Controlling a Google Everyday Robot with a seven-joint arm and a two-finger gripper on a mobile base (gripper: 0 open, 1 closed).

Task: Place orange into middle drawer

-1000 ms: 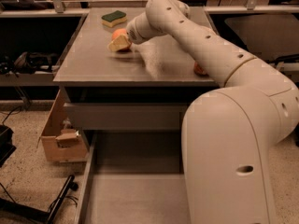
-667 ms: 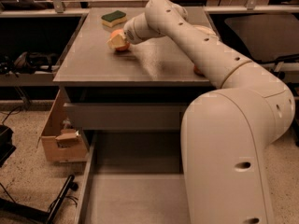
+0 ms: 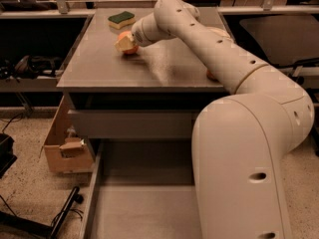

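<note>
The orange (image 3: 131,48) rests on the grey cabinet top (image 3: 99,66), toward its back left. My gripper (image 3: 124,43) is right at the orange, covering its upper left side, at the end of the cream arm that reaches in from the right. The middle drawer (image 3: 142,203) is pulled out at the bottom of the view, a long shallow grey tray; my arm's base hides its right part. Above it is a shut drawer front (image 3: 129,123).
A green and yellow sponge (image 3: 122,19) lies behind the orange at the back of the top. A red-orange soda can (image 3: 210,75) peeks out behind my arm at the right. A cardboard box (image 3: 65,153) stands on the floor at the left of the cabinet.
My arm has swung a little to the left and now covers most of the soda can. The gripper has stayed at the orange, which has not moved.
</note>
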